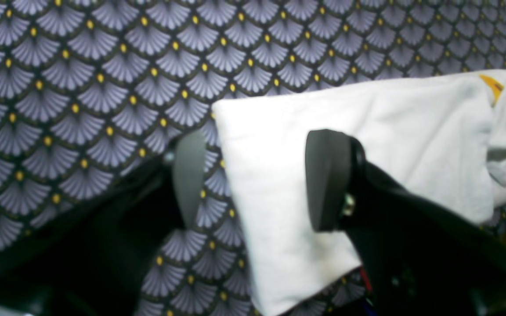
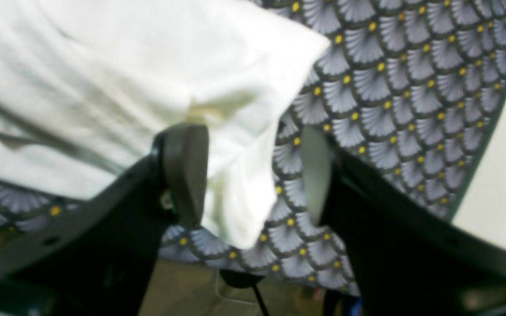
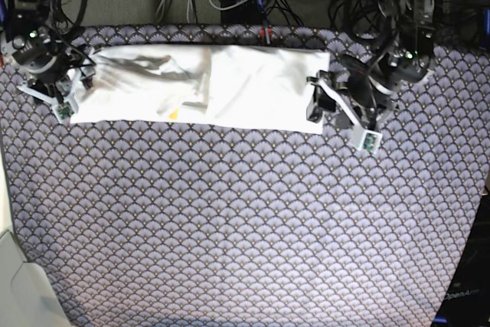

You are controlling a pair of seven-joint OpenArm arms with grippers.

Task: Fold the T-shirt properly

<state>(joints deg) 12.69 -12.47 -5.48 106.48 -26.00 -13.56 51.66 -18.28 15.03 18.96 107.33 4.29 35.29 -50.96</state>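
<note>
**pix_a:** Closest to the lens in the left wrist view is the left gripper (image 1: pixel 257 180), jaws spread, one finger (image 1: pixel 328 177) over the shirt (image 1: pixel 354 145), the other over bare cloth (image 1: pixel 81 87). The shirt's corner sits in the gap, but nothing looks pinched, so I'd call it released.

**foldbot:** Same on the other side. The right gripper (image 2: pixel 253 173) is spread too, with the shirt's corner drooping between the fingers. One pad (image 2: pixel 187 169) overlaps the fabric in the picture, the other is clear of it. Whether the first is touching, can't tell, it's blurry.

**pix_a:** Base view has the shirt (image 3: pixel 230 86) as a long white strip across the upper part of the frame, on the patterned cloth (image 3: pixel 245 227), with a bit of yellow print near its lower edge. One arm at each end: left gripper (image 3: pixel 316 99) at the right end, right gripper (image 3: pixel 76 82) at the left end.
</note>
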